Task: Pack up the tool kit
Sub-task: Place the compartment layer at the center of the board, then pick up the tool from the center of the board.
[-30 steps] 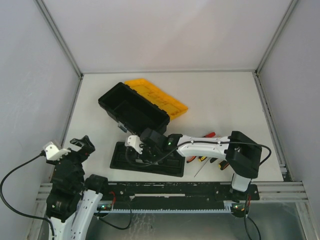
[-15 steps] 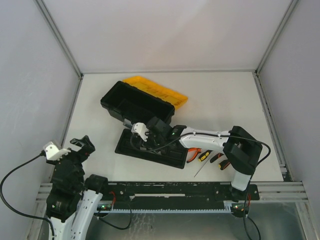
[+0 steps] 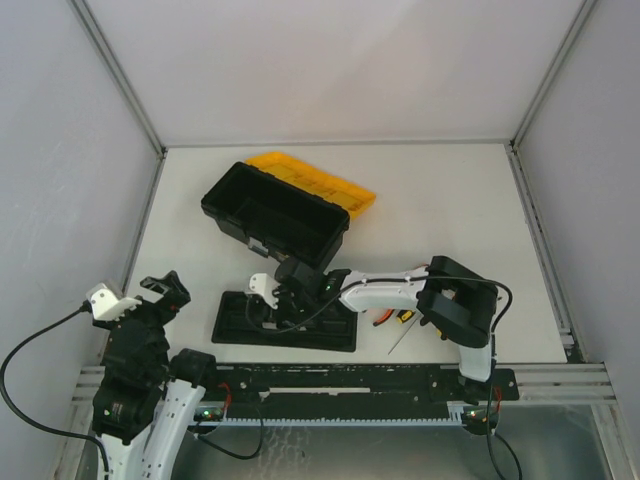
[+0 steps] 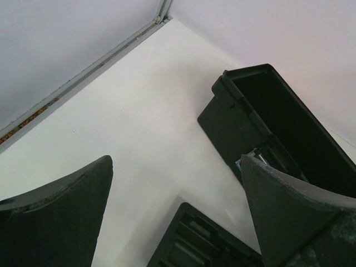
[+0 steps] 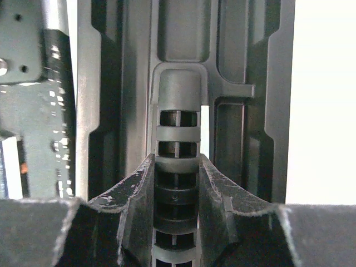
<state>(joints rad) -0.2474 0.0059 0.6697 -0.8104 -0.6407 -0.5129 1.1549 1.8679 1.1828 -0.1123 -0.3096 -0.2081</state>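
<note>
The black toolbox stands open at the back left, its yellow lid hinged back behind it. The black inner tray lies on the table in front of the box. My right gripper is shut on the tray's ribbed centre handle, its tips pinching the handle from both sides. Orange and yellow-handled tools lie to the right of the tray, partly hidden under the right arm. My left gripper is open and empty at the front left. Its view shows the box and a tray corner.
White walls with metal frame posts enclose the table on three sides. The black rail carrying the arm bases runs along the near edge. A thin screwdriver shaft points toward the rail.
My right gripper carried the tray toward the toolbox, then back toward the front and a little left. The toolbox shifted slightly, its lid now slanting less steeply. The left arm has not moved.
</note>
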